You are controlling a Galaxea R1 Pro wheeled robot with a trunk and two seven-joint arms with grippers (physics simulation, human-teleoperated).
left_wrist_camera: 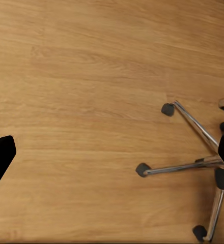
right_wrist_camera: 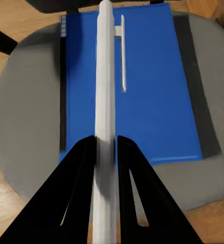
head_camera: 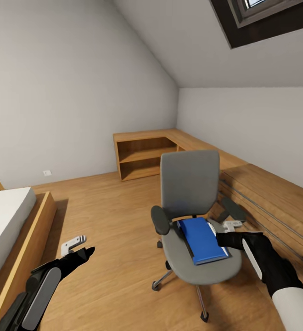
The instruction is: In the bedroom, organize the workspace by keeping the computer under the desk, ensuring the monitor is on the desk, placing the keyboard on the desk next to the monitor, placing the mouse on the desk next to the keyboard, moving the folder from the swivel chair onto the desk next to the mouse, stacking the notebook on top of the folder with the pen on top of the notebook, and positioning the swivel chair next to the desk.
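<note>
The grey swivel chair (head_camera: 190,184) stands on the wood floor in the middle of the bedroom, with the bright blue folder (head_camera: 201,240) lying flat on its seat. My right gripper (head_camera: 221,235) hovers at the folder's right edge. In the right wrist view the right gripper (right_wrist_camera: 106,145) is shut on the slim white pen (right_wrist_camera: 104,91), which hangs above the folder (right_wrist_camera: 158,101) and the seat (right_wrist_camera: 25,107). My left gripper (head_camera: 80,248) is open and empty over bare floor, left of the chair. The chair's metal base (left_wrist_camera: 193,165) with casters is in the left wrist view.
Low light-wood cabinets (head_camera: 147,156) fill the far corner and run along the right wall (head_camera: 271,197), close behind the chair. A bed with a wooden frame (head_camera: 30,239) sits at the left. Open plank floor (head_camera: 115,207) lies between bed and chair.
</note>
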